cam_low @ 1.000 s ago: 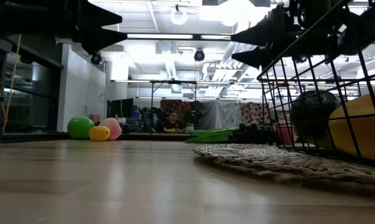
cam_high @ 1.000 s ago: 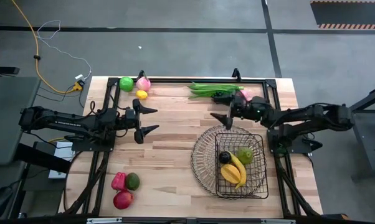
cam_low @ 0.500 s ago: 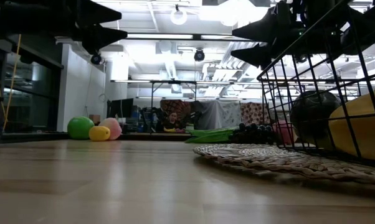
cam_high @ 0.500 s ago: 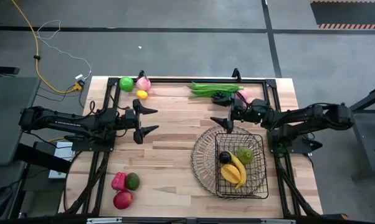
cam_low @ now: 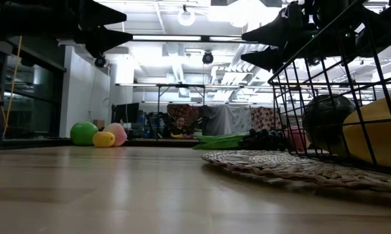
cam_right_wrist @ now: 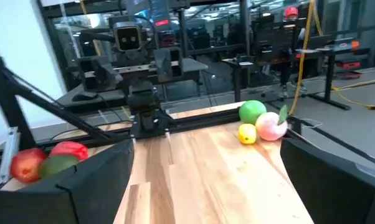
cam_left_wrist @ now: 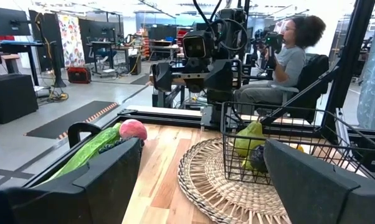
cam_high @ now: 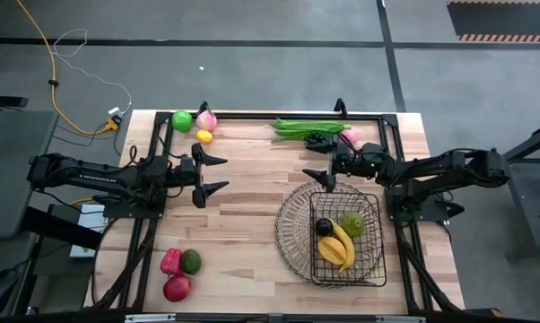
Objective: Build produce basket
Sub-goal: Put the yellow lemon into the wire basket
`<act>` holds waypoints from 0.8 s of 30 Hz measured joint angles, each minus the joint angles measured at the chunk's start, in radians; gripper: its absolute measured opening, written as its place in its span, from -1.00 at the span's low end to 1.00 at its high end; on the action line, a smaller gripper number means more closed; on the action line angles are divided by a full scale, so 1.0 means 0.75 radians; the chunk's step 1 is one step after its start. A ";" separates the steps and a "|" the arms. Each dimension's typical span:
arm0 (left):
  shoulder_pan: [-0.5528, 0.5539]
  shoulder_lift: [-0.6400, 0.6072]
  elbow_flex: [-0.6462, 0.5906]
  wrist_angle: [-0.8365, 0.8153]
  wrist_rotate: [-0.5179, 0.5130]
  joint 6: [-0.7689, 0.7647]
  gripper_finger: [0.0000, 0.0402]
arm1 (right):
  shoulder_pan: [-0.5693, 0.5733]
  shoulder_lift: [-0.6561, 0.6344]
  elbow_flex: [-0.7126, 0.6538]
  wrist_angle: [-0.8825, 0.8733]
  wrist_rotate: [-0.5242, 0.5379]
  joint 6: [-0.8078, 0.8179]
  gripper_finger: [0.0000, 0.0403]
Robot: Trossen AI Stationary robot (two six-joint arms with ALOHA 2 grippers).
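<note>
So the basket (cam_high: 333, 235) sits on the right half of the table with bananas (cam_high: 339, 244), a green fruit (cam_high: 352, 224) and something dark already inside. Looks mid-loading to me. The right gripper (cam_high: 322, 163) hovers just beyond the basket's far rim, fingers spread, nothing in them, near the grapes (cam_high: 319, 140) and green beans (cam_high: 301, 128). I'd guess it needs to drop onto one of those. The left gripper (cam_high: 214, 174) waits mid-table, also spread and empty.

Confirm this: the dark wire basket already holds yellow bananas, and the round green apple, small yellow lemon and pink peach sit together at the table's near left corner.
Wrong corner. The high view shows the green apple, lemon and peach at the table's far left corner. The bananas are indeed in the wire basket.
</note>
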 joint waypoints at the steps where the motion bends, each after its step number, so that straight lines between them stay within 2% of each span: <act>1: 0.000 0.000 0.000 0.000 -0.001 0.000 0.63 | 0.000 0.000 0.000 0.000 0.017 0.000 0.95; 3: 0.000 0.000 0.000 0.000 -0.027 0.000 0.63 | -0.001 0.000 0.000 0.000 0.037 0.000 0.95; 5: 0.000 0.000 0.000 0.000 -0.119 -0.018 0.63 | -0.001 0.000 0.000 0.000 0.056 0.000 0.95; 7: 0.000 0.009 0.016 -0.037 -0.321 -0.065 0.63 | -0.001 0.000 0.000 0.000 0.066 0.002 0.95; 10: 0.006 0.055 0.090 -0.266 -0.650 -0.163 0.63 | 0.000 0.000 0.000 0.000 0.066 0.012 0.95; 13: 0.052 0.136 0.168 -0.512 -0.827 -0.309 0.63 | -0.001 0.000 0.000 0.000 0.066 0.014 0.95; 16: 0.148 0.251 0.223 -0.688 -0.878 -0.464 0.63 | -0.001 0.000 0.000 0.000 0.066 0.015 0.95; 20: 0.319 0.436 0.284 -0.870 -0.874 -0.572 0.63 | 0.000 0.000 0.000 0.000 0.066 0.039 0.95; 24: 0.505 0.619 0.360 -0.960 -0.769 -0.608 0.63 | 0.000 0.000 0.000 0.000 0.066 0.037 0.95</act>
